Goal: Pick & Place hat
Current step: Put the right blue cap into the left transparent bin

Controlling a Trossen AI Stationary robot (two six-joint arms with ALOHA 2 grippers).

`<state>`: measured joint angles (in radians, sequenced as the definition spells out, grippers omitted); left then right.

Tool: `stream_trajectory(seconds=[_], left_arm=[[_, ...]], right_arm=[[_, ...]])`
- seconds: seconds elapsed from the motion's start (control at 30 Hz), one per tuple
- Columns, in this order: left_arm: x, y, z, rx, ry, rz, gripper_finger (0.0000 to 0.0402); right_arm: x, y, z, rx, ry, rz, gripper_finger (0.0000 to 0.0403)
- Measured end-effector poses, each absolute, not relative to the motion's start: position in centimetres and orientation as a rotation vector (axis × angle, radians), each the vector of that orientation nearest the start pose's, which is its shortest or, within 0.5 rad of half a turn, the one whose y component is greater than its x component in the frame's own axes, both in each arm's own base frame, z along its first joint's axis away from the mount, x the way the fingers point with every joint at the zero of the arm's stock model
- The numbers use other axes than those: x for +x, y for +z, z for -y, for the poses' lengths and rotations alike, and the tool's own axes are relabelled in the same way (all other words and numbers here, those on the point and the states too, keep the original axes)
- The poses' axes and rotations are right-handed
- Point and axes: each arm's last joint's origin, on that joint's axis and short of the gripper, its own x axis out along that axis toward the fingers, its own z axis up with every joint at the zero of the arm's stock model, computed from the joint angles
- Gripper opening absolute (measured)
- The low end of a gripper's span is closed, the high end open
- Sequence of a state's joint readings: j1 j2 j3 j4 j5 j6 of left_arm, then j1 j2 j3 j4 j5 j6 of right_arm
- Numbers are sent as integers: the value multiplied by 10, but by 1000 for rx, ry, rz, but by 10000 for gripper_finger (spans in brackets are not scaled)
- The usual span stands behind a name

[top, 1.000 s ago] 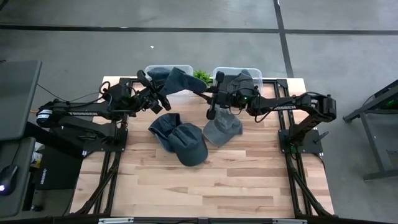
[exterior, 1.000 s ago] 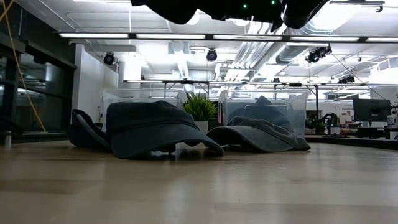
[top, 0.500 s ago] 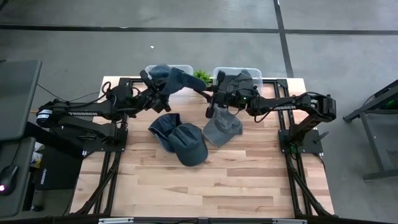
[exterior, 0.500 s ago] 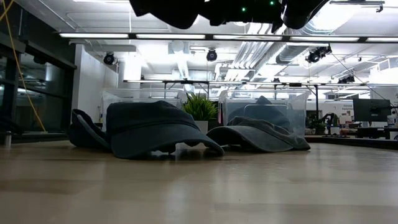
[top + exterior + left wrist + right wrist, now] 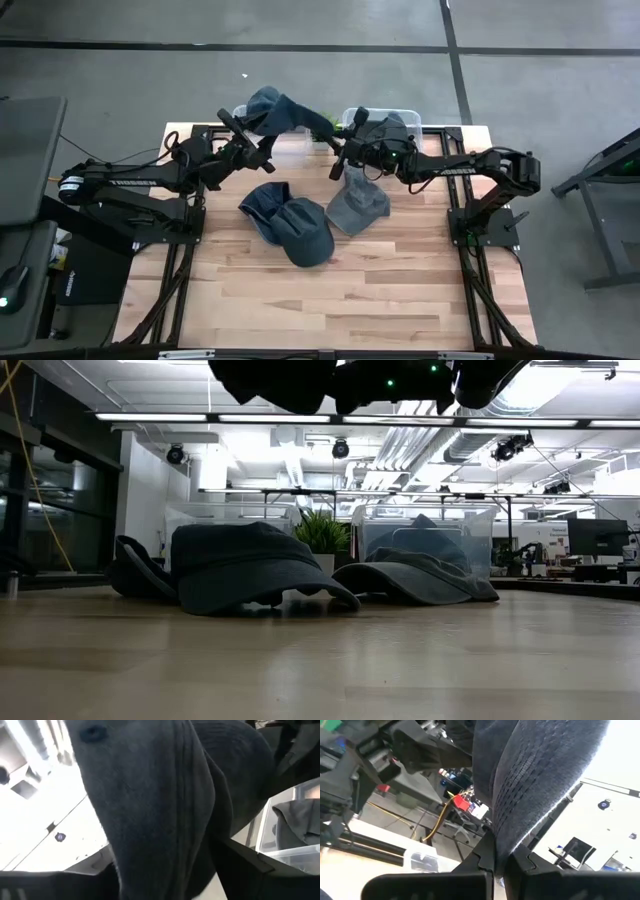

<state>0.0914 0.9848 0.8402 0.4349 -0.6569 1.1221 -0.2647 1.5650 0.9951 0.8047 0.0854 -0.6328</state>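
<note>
Near the middle of the wooden surface (image 5: 330, 300): three dark hats (image 5: 300, 228), rumpled, two overlapping at left, one grey-blue just right. Farther back, raised above the surface between both arms: a fourth hat (image 5: 278, 110), dark blue fabric, stretched over the left bin (image 5: 243, 112). Right gripper (image 5: 338, 152) reaching in from the right, jaws clamped shut on the hat's edge. Left gripper (image 5: 247, 140) reaching in from the left beneath the hat, jaws parted around the fabric. Right bin (image 5: 400, 112) at far edge, a plant (image 5: 322, 122) between bins.
</note>
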Motion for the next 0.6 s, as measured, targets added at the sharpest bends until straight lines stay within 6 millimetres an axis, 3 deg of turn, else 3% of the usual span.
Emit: stream_trajectory(seconds=[0.3, 0.6], left_arm=[[192, 379, -39, 850, 945, -201, 272], [142, 373, -31, 494, 764, -142, 273]], right_arm=[[335, 307, 106, -698, -476, 68, 5], [332, 295, 125, -841, -443, -159, 5]])
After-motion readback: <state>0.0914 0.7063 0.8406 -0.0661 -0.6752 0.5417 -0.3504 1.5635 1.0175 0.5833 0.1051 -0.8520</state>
